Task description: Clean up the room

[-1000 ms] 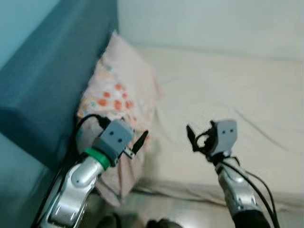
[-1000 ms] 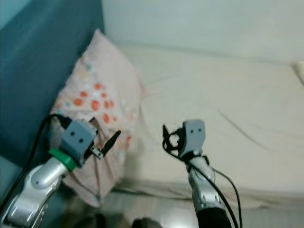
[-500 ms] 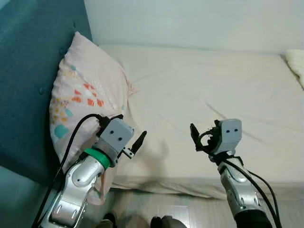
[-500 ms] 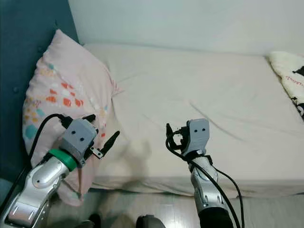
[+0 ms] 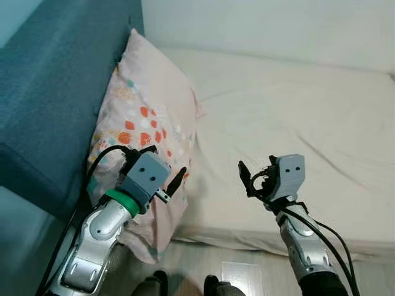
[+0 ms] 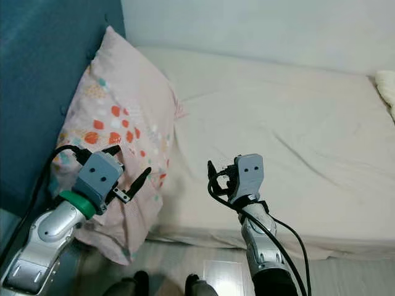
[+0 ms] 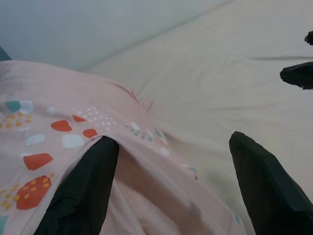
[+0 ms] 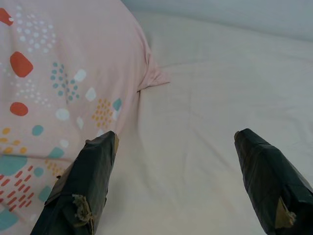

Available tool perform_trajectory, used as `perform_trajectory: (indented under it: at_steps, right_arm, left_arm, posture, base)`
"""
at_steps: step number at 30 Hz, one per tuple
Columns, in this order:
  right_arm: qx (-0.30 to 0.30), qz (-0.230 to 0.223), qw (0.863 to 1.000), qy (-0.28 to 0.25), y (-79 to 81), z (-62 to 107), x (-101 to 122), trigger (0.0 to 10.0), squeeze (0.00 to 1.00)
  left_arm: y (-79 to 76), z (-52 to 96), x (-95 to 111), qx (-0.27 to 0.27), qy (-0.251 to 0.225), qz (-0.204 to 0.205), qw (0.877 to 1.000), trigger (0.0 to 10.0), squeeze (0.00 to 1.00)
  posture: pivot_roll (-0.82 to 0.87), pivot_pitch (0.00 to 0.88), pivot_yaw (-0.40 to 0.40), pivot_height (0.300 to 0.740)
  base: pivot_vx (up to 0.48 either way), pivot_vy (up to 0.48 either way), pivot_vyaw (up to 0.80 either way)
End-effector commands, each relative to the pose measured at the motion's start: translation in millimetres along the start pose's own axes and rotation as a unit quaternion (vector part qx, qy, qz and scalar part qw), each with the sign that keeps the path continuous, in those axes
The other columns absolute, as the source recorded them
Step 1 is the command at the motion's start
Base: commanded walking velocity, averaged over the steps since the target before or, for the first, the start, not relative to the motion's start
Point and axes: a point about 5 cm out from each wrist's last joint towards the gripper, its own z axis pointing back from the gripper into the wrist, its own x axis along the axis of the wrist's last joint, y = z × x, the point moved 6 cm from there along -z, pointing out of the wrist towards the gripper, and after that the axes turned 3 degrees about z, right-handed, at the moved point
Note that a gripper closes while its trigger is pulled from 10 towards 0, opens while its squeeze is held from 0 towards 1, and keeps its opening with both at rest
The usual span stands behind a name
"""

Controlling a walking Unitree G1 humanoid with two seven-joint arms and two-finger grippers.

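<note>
Cream bed (image 5: 296, 117); pillow (image 5: 151, 123) overhangs its edge.

A pale pink pillow (image 5: 154, 117) with orange, teal and white spots leans tilted against the teal headboard (image 5: 55, 98), its lower end overhanging the bed (image 5: 296, 111) edge.

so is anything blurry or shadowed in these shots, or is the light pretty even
Both eye views are sharp and evenly lit; the pillow print reads crisp. Soft shadow lies on the floor under the mattress edge. In the left wrist view the black fingers are close and soft-edged; in the right wrist view the fingers look sharper. Some glare on the floor.
</note>
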Motion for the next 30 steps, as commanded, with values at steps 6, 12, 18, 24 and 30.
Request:
perform_trajectory:
  at_steps: [6, 12, 18, 24, 30]
  right_arm:
    - [-0.006, -0.011, 1.000, 0.029, -3.3, 10.4, -18, 10.0, 0.00]
    - [-0.033, -0.008, 0.999, 0.028, -9.4, 9.5, -16, 10.0, 0.00]
    - [-0.040, -0.005, 0.999, 0.019, -13.7, 8.5, -12, 10.0, 0.00]
    - [-0.037, -0.005, 0.999, 0.014, -12.4, 7.3, -9, 10.0, 0.00]
    - [-0.037, -0.006, 0.999, 0.013, -11.7, 7.2, -9, 10.0, 0.00]
  left_arm:
    - [-12.2, 4.5, -13, -0.012, 0.021, 0.016, 1.000, 10.0, 0.00]
    - [-8.4, 1.3, -20, 0.015, 0.034, 0.046, 0.998, 10.0, 0.00]
    - [-6.6, -5.9, -18, 0.022, 0.030, 0.046, 0.998, 10.0, 0.00]
    - [-4.8, -12.9, -13, 0.029, 0.020, 0.046, 0.998, 10.0, 0.00]
    - [-3.1, -13.5, -12, 0.032, 0.018, 0.045, 0.998, 10.0, 0.00]
  posture:
    - [-0.04, 0.189, -0.026, 0.740]
    - [-0.04, 0.189, -0.026, 0.735]
    - [-0.04, 0.189, -0.023, 0.715]
    - [-0.04, 0.189, -0.023, 0.695]
    - [-0.04, 0.189, -0.023, 0.680]
  base:
    - [0.000, 0.000, 0.00]
    - [0.000, 0.000, 0.00]
    - [0.000, 0.000, 0.00]
    - [0.000, 0.000, 0.00]
    - [0.000, 0.000, 0.00]
